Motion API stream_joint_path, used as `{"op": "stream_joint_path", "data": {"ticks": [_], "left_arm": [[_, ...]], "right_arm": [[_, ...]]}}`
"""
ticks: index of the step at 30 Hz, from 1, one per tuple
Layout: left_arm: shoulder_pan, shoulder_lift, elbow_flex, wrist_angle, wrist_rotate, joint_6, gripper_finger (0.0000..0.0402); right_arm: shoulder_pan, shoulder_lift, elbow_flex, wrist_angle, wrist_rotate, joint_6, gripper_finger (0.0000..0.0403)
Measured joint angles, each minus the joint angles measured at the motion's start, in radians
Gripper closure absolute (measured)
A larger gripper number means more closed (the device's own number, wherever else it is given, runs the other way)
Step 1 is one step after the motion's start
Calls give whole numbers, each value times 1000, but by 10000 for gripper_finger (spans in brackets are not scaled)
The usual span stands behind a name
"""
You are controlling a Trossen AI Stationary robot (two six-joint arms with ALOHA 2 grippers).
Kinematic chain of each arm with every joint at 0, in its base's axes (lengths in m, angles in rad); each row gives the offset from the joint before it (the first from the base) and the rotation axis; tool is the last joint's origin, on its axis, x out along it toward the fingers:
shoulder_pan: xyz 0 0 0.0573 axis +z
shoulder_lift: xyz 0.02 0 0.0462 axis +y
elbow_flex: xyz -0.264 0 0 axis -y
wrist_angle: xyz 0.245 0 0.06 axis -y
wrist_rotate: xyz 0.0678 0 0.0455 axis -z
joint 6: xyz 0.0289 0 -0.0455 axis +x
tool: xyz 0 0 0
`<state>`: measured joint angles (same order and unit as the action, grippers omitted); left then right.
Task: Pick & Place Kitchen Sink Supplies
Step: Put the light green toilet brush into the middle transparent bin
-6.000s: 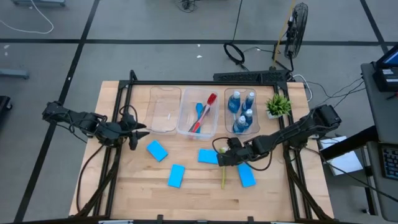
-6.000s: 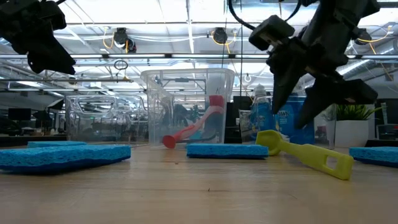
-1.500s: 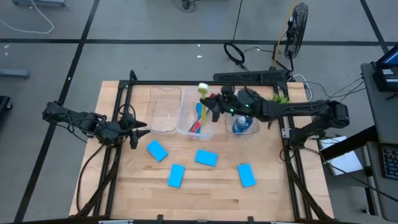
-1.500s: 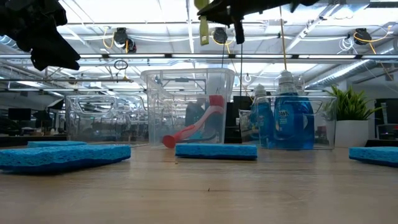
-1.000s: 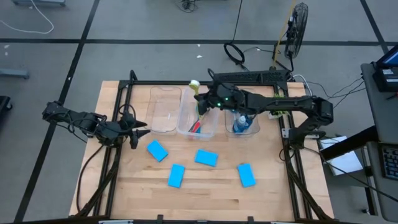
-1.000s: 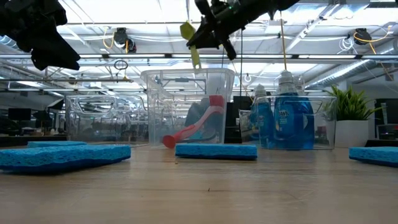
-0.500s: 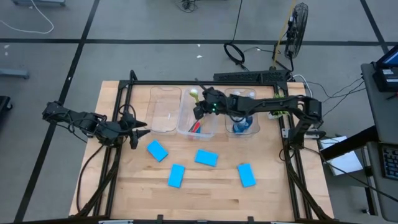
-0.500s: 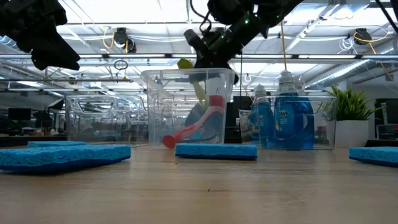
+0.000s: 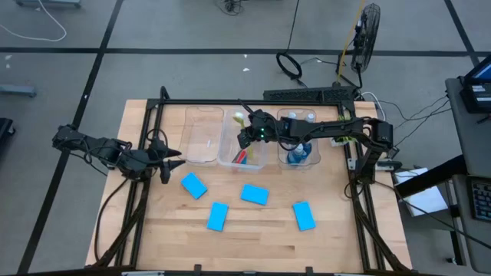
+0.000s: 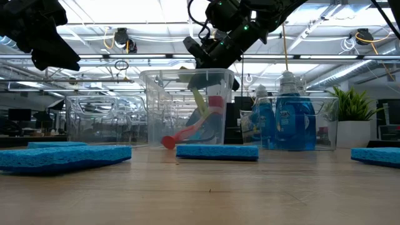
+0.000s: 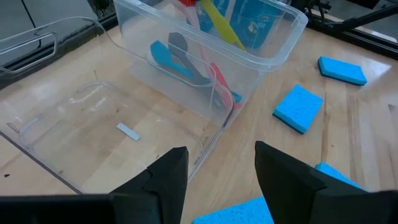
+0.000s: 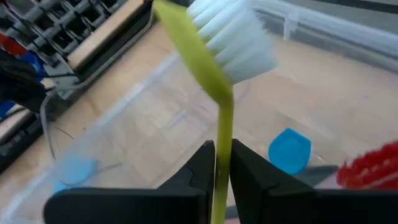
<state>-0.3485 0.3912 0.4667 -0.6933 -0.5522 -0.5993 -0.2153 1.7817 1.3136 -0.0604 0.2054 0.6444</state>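
My right gripper [image 9: 245, 136] reaches over the middle clear bin [image 9: 230, 157], shut on a yellow-green brush [image 12: 219, 93] with white bristles. The brush slants inside the bin [image 10: 199, 103], its head [image 9: 238, 117] near the far rim. A red brush [image 9: 244, 156] and a blue brush [image 11: 166, 55] lie in the same bin. Several blue sponges [image 9: 256, 194] lie flat on the table. Blue bottles [image 9: 299, 149] stand in the right bin. My left gripper [image 11: 221, 168] hovers open at the table's left [image 9: 170, 159], holding nothing. My right gripper pinches the yellow-green brush's slim handle [image 12: 222, 134] between its two fingers [image 12: 202, 165]. The handle runs on past the fingertips to the bristle head. The fingers come slanting down from the table's right into the bin. The brush is tilted, head uppermost; its lower end is hidden.
An empty clear bin [image 9: 203, 136] stands left of the middle one. A small green plant [image 9: 347, 126] sits at the far right, partly behind my right arm. A black frame [image 9: 161, 96] borders the table. Bare wood lies along the near edge.
My right gripper has gone down and a little toward the table's left, over the middle bin. The yellow-green brush, held above the rim a second ago, now slants inside the bin with its head just below the rim.
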Motion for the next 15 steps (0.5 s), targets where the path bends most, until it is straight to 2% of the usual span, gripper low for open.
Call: {"op": "stream_joint_path", "data": {"ticks": [15], "left_arm": [[0,0,0,1,0,15,215]], "right_arm": [[0,0,0,-27,-20,18,359]]}}
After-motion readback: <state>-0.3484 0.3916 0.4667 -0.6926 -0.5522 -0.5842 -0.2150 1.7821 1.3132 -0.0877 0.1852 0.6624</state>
